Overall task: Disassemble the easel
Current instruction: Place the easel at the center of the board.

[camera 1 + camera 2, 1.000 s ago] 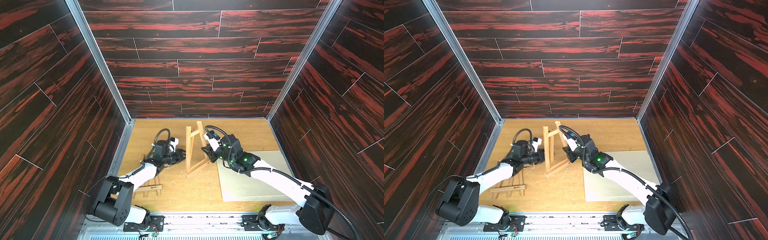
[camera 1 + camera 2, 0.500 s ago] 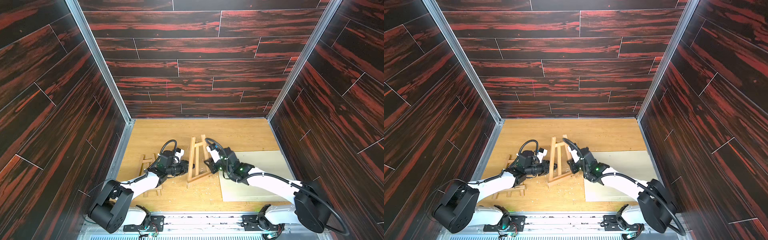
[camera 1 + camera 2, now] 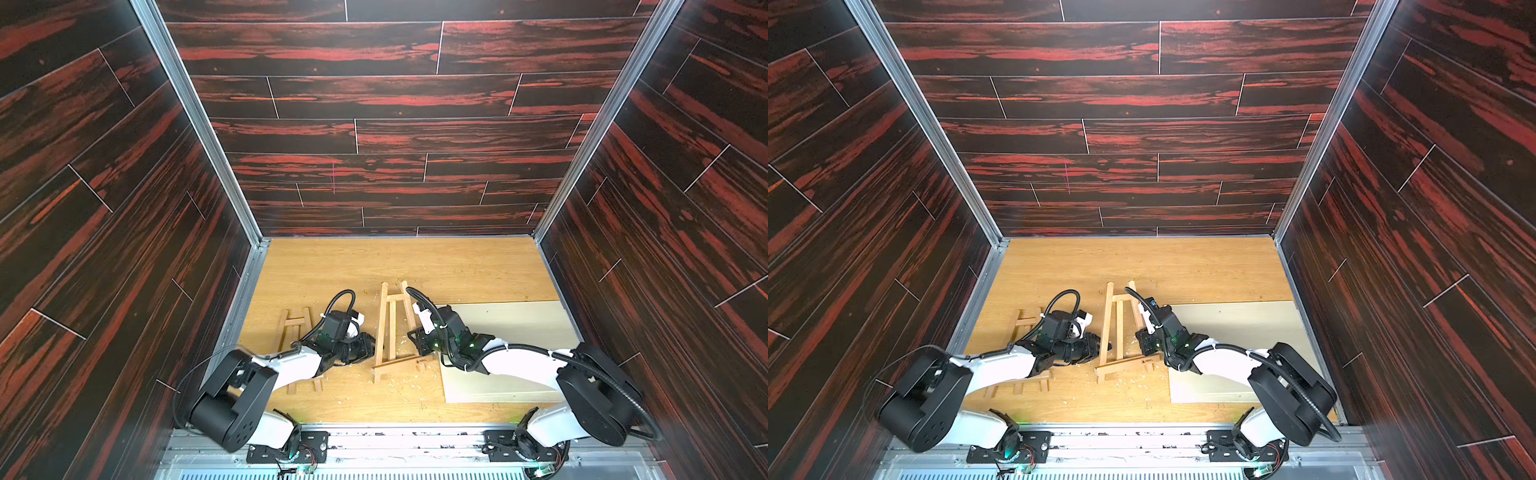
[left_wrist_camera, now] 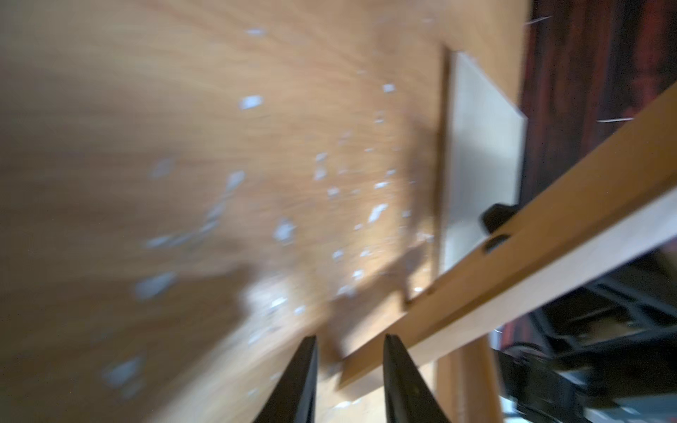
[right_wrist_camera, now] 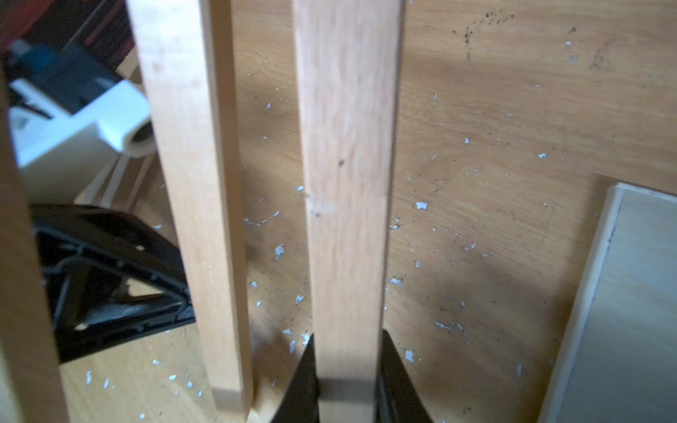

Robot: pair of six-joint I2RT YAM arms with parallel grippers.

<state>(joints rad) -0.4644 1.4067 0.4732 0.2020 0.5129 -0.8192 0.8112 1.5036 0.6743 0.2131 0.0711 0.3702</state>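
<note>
Up close, the right wrist view shows what the arm hides from above: the right gripper (image 5: 348, 333) clamped tight on a flat, pale-grained slat of the easel (image 3: 390, 332); the blurred left wrist view shows the left gripper (image 4: 350, 338), its black fingers slightly apart about a slat's end, grip unclear. In both top views the A-shaped wooden easel sits mid-table between the grippers, on an oak-look table (image 3: 415, 266) flecked with white chips (image 5: 421, 205). From above appears a second easel (image 3: 296, 328) lying flat under the left arm, with a pale rectangular board (image 3: 511, 332) at right and glossy dark-red plank walls (image 3: 374, 137) behind.
</note>
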